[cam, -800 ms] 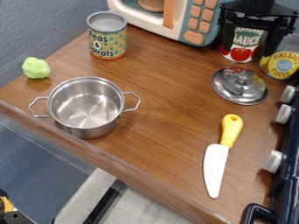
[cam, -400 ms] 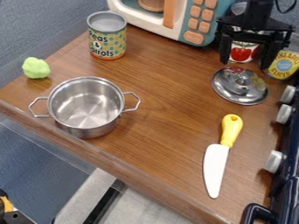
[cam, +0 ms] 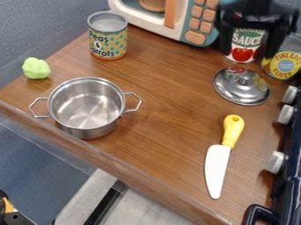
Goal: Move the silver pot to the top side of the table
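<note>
Green lump (cam: pixel 36 68): on the left corner of the table (cam: pixel 159 92), up and left of the pot.
Pot (cam: pixel 87 107): silver, upright on the wooden table, toward its left end and near the front edge; its inside shows, one handle points left and the other right.
Green can (cam: pixel 108 37): upright, above the pot in view and near the table's back left edge.
Microwave (cam: pixel 191 22): a toy one, white and teal with orange buttons, at the table's back, right of the green can.
Knife (cam: pixel 223 154): flat on the table, well apart from the pot, its yellow handle toward the back, its white blade toward the front edge.
Lid (cam: pixel 241 86): silver, lying knob up between the knife and the red can (cam: pixel 243 46).
Gripper (cam: pixel 248 52): at the upper right, over the table's back part, well apart from the pot; its fingers are spread wide, with the red can seen between them.
Yellow can (cam: pixel 283 65): right of the red can, partly behind a finger.
Stove (cam: pixel 289 160): dark, along the right edge, its pale knobs facing the table.
</note>
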`<state>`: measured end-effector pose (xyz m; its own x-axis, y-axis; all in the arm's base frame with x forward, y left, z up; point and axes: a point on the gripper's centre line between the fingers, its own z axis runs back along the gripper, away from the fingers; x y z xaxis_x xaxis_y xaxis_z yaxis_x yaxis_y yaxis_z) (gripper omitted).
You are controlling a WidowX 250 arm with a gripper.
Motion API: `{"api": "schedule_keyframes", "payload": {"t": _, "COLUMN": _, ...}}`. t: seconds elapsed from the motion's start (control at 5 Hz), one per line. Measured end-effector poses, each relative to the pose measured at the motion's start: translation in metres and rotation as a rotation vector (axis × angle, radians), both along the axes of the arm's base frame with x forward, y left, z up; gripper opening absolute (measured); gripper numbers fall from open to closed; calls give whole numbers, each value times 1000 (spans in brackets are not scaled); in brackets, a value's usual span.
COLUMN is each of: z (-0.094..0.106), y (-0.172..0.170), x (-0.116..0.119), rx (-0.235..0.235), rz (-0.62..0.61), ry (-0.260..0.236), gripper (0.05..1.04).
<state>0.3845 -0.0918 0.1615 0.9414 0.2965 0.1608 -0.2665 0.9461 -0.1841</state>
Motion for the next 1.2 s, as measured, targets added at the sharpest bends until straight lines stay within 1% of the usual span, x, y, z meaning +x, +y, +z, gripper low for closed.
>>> {"api": "schedule_keyframes", "payload": {"t": 0.2, "z": 15, "y": 14, "x": -42, "rx": 21, "rz": -102, "ry": -8, "gripper": 1000}}
{"api": "schedule_keyframes", "payload": {"t": 0.4, "z": 14, "y": 27, "x": -86, "rx": 34, "rz": -200, "ry": 31, "gripper": 1000}}
{"api": "schedule_keyframes", "payload": {"t": 0.6, "z": -1, "y": 54, "x": -119, "rx": 31, "rz": -261, "ry": 91, "gripper": 1000}}
{"api": "schedule_keyframes", "payload": {"t": 0.8, "z": -17, "y": 70, "x": -141, "rx": 34, "rz": -316, "ry": 121, "gripper": 1000}}
{"api": "schedule_keyframes", "payload": {"t": 1.0, "z": -35, "y": 76, "x": -153, "rx": 43, "rz": -355, "ry": 153, "gripper": 1000}}
{"api": "schedule_keyframes", "payload": {"t": 1.2, "z": -56, "y": 87, "x": -161, "rx": 61, "rz": -341, "ry": 167, "gripper": 1000}}
